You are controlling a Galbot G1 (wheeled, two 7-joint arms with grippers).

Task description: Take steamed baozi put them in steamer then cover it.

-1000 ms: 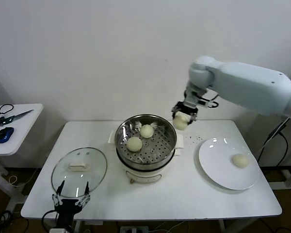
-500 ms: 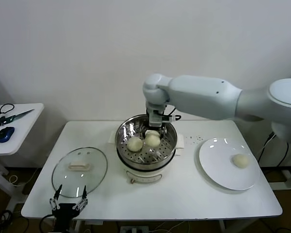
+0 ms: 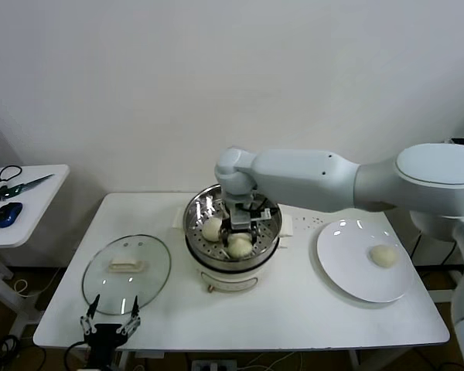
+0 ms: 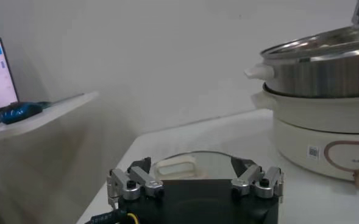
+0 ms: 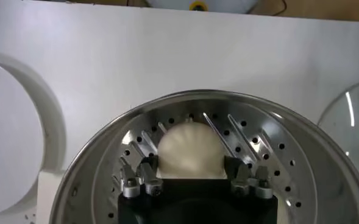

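My right gripper [image 3: 243, 229] reaches down into the steel steamer [image 3: 192, 220] and is opening around a cream baozi [image 3: 240, 246], low over the perforated floor. In the right wrist view the gripper [image 5: 191, 171] has its fingers on both sides of that baozi [image 5: 189, 149]. A second baozi [image 3: 212, 229] lies beside it in the basket. Another baozi [image 3: 383, 256] lies on the white plate [image 3: 354, 282]. The glass cover [image 3: 126, 272] lies flat on the table at the left. My left gripper [image 3: 112, 303] waits open near the table's front edge, just before the cover [image 4: 194, 163].
The steamer sits on a cream cooker base [image 4: 313, 131] in the middle of the white table [image 3: 294, 317]. A side table [image 3: 31, 185] at the far left holds scissors and a blue mouse. The plate's edge also shows in the right wrist view [image 5: 8, 140].
My right arm carried a baozi from beside the steamer's right rim over the basket, then lowered it toward the front of the floor. The left arm has not moved.
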